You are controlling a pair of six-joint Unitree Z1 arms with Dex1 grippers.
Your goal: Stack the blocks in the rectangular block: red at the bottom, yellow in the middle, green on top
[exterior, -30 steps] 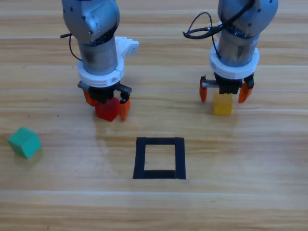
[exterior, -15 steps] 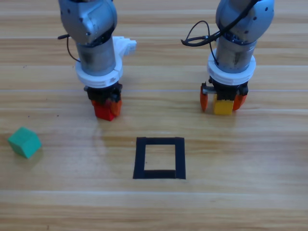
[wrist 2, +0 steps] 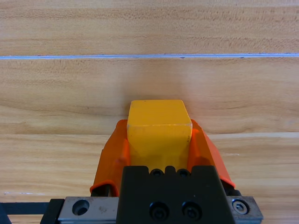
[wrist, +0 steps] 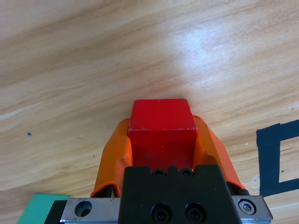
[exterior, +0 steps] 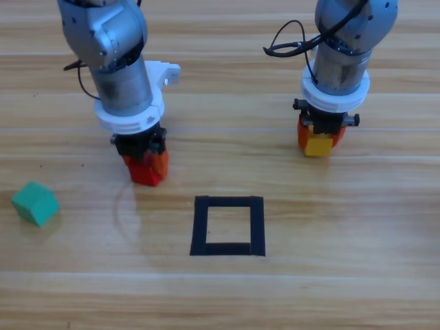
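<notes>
Overhead and wrist views of my two-arm rig at the wooden desk (exterior: 357, 227). I am holding the red cube (exterior: 146, 170) in the left hand (exterior: 144, 165), whose orange jaws are pressing against the cube's two opposite sides; in the left wrist view the red cube (wrist: 161, 135) is sitting squarely between them, its far end projecting past the jaw tips of the left hand (wrist: 161, 140). I am holding the yellow cube (exterior: 317, 145) in the right hand (exterior: 319, 141) in the same manner, jaws clamping both flanks; the right wrist view is showing the yellow cube (wrist 2: 159, 128) filling the gap of the right hand (wrist 2: 159, 133) and jutting beyond its tips. I cannot tell whether either cube is touching the desk or hanging just above it. The black tape square (exterior: 228, 225) is lying in front of and between the two hands, apart from both, with only bare wood showing inside it; one corner of it (wrist: 278, 156) is appearing to the right of the left hand in its wrist view. The teal-green cube (exterior: 34, 203) is resting on the desk well to the outer side of the left hand, turned at an angle, and untouched.
</notes>
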